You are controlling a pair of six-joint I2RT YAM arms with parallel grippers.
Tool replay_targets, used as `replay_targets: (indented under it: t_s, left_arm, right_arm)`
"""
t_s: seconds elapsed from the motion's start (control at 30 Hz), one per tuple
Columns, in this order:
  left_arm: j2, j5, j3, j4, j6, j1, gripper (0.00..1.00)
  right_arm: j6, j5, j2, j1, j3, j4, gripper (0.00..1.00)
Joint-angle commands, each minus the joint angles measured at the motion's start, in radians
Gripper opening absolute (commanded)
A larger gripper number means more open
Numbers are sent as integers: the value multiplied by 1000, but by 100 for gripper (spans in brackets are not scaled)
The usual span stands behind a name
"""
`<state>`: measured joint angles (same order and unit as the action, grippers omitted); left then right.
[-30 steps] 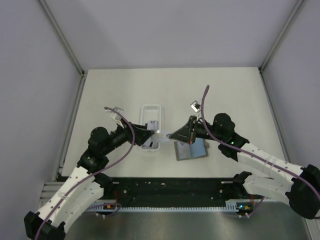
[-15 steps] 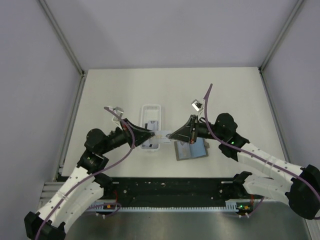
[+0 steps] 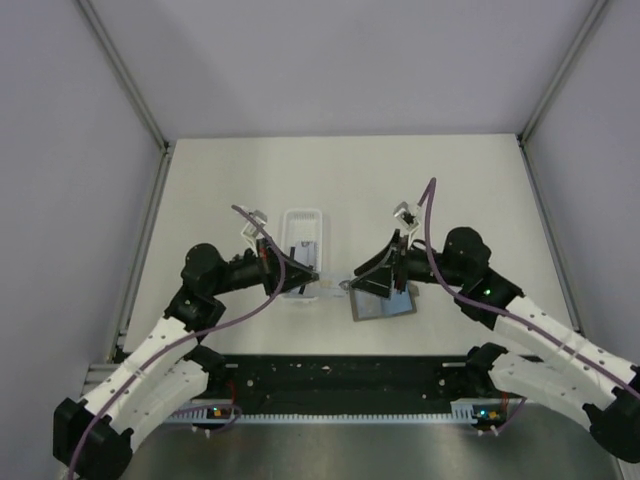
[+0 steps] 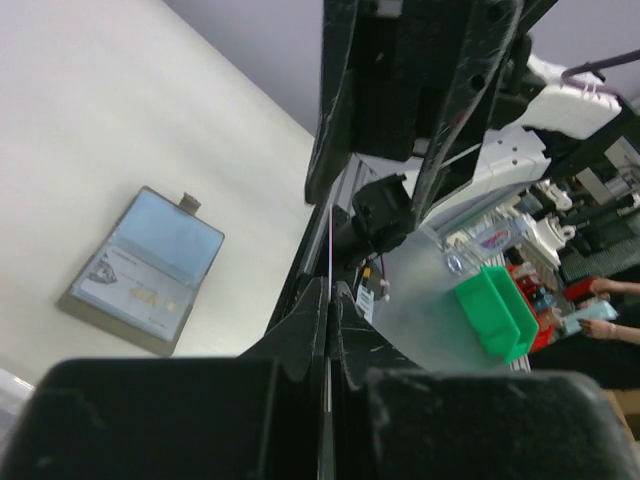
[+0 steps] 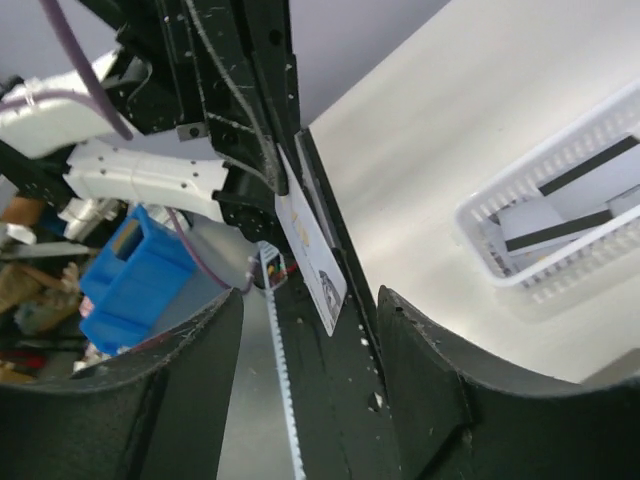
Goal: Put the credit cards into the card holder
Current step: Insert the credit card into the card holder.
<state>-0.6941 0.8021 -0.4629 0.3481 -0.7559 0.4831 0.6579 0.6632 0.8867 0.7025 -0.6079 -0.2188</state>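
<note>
Credit card (image 5: 313, 252) sits pinched in the left gripper (image 4: 328, 305), whose fingers are pressed together on it. It is held on edge above the table rather than flat, so the left wrist view shows only a thin line between the fingers. In the right wrist view its printed face slants, with the long axis running roughly along the fingers; how deep it sits in the grip I cannot quite make out. The right gripper (image 3: 355, 283) faces it just beside, nose to nose, with its jaws apart and the card's end between them. The card holder (image 4: 145, 268) lies open and flat on the table (image 3: 350, 180), inner pockets up, to the right of the left gripper and partly under the right arm's wrist. That makes the right arm the nearer one, though the left has the card. By my reading, the coming move turns on carrying the card rightward and tipping it down so that a short edge meets a pocket mouth, and the right gripper stands in that path. The white tray (image 3: 302, 215), with more cards (image 5: 560, 215) in it, sits below the left gripper's fingers. The far table offers open room, while the arm bases close off the near edge.
</note>
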Motion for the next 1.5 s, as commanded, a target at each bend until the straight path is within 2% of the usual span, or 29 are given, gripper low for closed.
replay_targets:
  t_s: [0.0,0.1,0.2,0.33,0.4,0.57,1.03,1.47]
  left_arm:
    - [-85,169,-106,-31,59,3,0]
    - [-136,255,-149,-26,70,20,0]
    - [-174,296,-221,-119,151,57,0]
    - [-214,270,-319,-314,317,147,0]
    - [-235,250,-345,-342,357,208,0]
    - [-317,214,-404,-426,415,279,0]
    - [-450,224,-525,-514,480,322,0]
    - [-573,210,-652,-685,575,365,0]
  right_arm:
    - [-275,-21,-110,-6,-127,297,60]
    - [-340,41,-132,-8,-161,381,62]
    - [-368,84,-138,-6,-176,429,62]
    - [-392,87,-152,-6,-181,479,61]
    - [-394,113,-153,-6,-182,486,59]
    - [-411,148,-161,-6,-196,535,55]
    - [-414,225,-146,-3,-196,562,46]
    - [-431,234,-131,6,-201,582,34]
